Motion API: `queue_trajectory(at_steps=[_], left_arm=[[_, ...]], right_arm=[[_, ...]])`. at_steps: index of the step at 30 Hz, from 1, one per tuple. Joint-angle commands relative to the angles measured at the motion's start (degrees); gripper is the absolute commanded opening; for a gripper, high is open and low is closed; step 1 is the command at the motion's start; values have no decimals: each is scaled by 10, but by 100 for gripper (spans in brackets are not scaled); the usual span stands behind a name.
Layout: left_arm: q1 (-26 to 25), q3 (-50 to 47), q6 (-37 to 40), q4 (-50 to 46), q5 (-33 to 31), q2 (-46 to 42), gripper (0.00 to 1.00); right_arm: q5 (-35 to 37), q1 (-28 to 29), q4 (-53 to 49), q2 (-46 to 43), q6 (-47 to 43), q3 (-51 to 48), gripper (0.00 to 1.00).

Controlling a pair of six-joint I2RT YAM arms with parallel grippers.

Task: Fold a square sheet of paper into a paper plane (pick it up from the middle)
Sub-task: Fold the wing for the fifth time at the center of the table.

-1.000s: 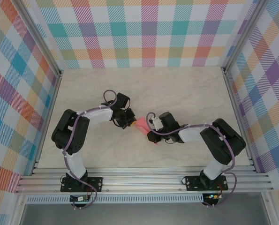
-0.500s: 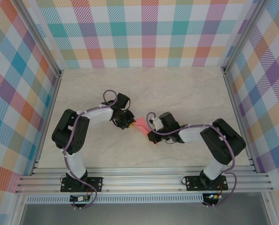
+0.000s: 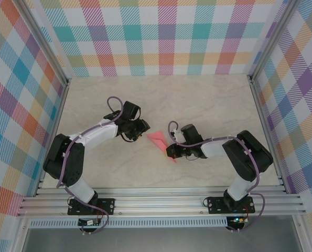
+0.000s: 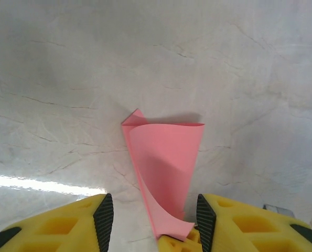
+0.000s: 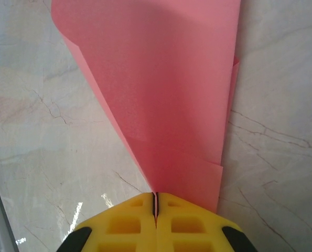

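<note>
— What can't you make out of the paper plane [image 5: 161, 94]?
— Your right wrist view crops its wide end at the top; the narrow end vanishes behind the right gripper [image 5: 156, 195].
— From above?
— That gripper covers part of the narrow end; the creases are too small to read.

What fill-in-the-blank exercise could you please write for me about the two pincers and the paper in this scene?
1. The right pincer is ___ on the folded paper.
2. The left pincer stands ___.
3. Seen from above, the paper lies ___ the two pincers.
4. The paper's colour is ___.

Missing words: shut; open; between; pink.
</note>
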Motion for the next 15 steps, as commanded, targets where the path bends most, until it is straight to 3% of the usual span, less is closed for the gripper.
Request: queue_trajectory(at_steps=[1,8,15], left_arm=[[-11,-33,-12,34,20,-13,44],[-26,-85,-46,157,66,-12,21],[-65,-119,-64,292,80,17,15]], right_arm=[[-12,-3,7,30,32,-18,3],[-1,-4,3,38,45,-23,3],[8,-4,-10,42,53,-19,3]])
